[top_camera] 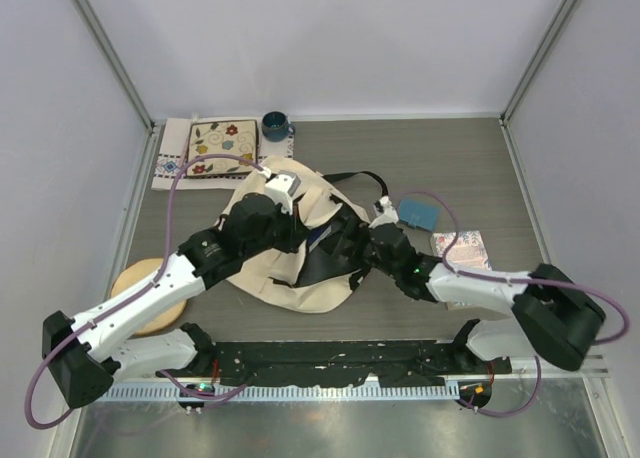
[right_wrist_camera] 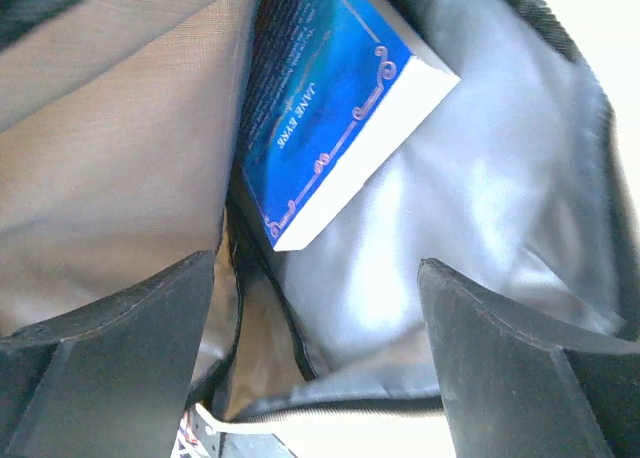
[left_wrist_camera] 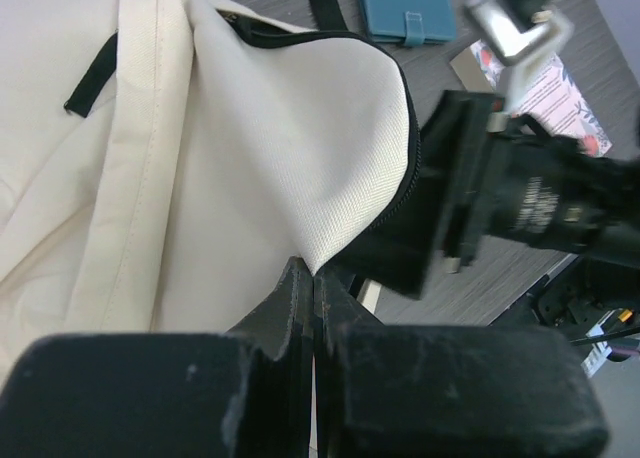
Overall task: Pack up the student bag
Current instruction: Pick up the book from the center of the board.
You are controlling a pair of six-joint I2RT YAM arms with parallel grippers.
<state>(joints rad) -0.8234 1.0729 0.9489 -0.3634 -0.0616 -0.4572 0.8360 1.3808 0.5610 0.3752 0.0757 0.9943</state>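
Note:
The student bag (top_camera: pixel 296 286) lies in the middle of the table, a large cream fabric backpack with black straps. My left gripper (top_camera: pixel 295 228) is shut on the edge of its cream flap (left_wrist_camera: pixel 300 148) and holds the zipped opening up; the pinch shows at the fingertips (left_wrist_camera: pixel 305 278) in the left wrist view. My right gripper (top_camera: pixel 347 248) reaches into the opening from the right. In the right wrist view it (right_wrist_camera: pixel 315 268) stands open with nothing between its fingers, over the grey lining (right_wrist_camera: pixel 480 208). A blue book (right_wrist_camera: pixel 330 88) lies inside the bag just beyond the fingers.
A teal wallet (top_camera: pixel 418 212) and a patterned booklet (top_camera: pixel 462 248) lie right of the bag. At the back left are a floral pouch (top_camera: pixel 222 148) on a white cloth and a blue mug (top_camera: pixel 276 127). A round wooden board (top_camera: pixel 140 296) sits at the left.

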